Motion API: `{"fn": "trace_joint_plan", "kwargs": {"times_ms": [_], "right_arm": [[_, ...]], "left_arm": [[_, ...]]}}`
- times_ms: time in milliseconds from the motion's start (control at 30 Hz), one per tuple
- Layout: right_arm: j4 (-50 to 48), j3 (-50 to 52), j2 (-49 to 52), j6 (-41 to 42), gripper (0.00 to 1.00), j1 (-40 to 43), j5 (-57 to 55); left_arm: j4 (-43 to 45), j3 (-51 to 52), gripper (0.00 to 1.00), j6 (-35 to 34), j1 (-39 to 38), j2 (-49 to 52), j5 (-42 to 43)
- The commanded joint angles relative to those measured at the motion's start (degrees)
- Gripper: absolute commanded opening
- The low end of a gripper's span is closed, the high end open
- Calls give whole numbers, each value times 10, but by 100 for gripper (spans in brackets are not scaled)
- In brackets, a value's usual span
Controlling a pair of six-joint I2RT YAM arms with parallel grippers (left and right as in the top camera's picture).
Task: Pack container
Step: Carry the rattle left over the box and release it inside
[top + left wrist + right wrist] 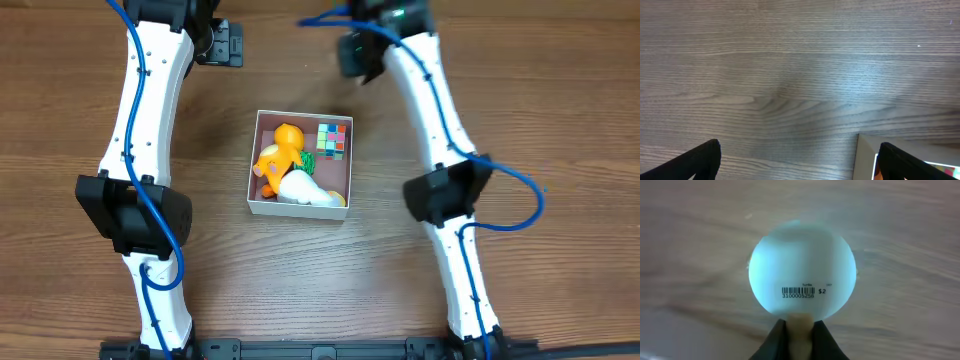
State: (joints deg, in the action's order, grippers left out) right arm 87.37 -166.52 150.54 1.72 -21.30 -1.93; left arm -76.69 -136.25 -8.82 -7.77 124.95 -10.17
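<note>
Right gripper [800, 327] pinches the tan stem [799, 319] of a pale round disc [802, 255], centre frame; barcode sticker [804, 292] reads 3100005256, $2. Left gripper [800, 150] jaws wide apart.

Brown wood-grain table [560, 100], soft pale glare

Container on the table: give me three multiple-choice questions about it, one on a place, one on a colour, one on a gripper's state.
1. Seen from overhead, where is the multicoloured cube?
A) the container's upper-right corner
B) its lower-left corner
C) outside it
2. What colour is the toy left of the cube?
A) blue
B) orange
C) black
3. The left gripper is:
A) shut on a toy
B) shut empty
C) open
Answers: A, the cube lies against the upper and right walls; B, its body is plainly orange; C, its fingers stand wide apart with nothing between them.
</note>
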Motion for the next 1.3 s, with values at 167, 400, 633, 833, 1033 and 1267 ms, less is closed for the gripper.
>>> {"fn": "trace_joint_plan", "kwargs": {"times_ms": [167,400,633,833,1033,1267], "right_arm": [[97,-16,-56,74,6,-47,21],[97,-16,-80,88,14,-65,141],[97,1,-86,85,16,-96,121],[97,7,-93,76,16,-105,98],[97,172,-130,69,15,-99,63],[97,235,-142,71,20,-99,82]], "left_arm": [[2,-11,100,5,2,4,-7],[2,-11,100,5,2,4,-7],[2,-11,100,5,2,4,-7],[2,-11,100,5,2,4,-7],[2,-11,100,5,3,4,-7],[2,-11,100,5,2,4,-7]]}}
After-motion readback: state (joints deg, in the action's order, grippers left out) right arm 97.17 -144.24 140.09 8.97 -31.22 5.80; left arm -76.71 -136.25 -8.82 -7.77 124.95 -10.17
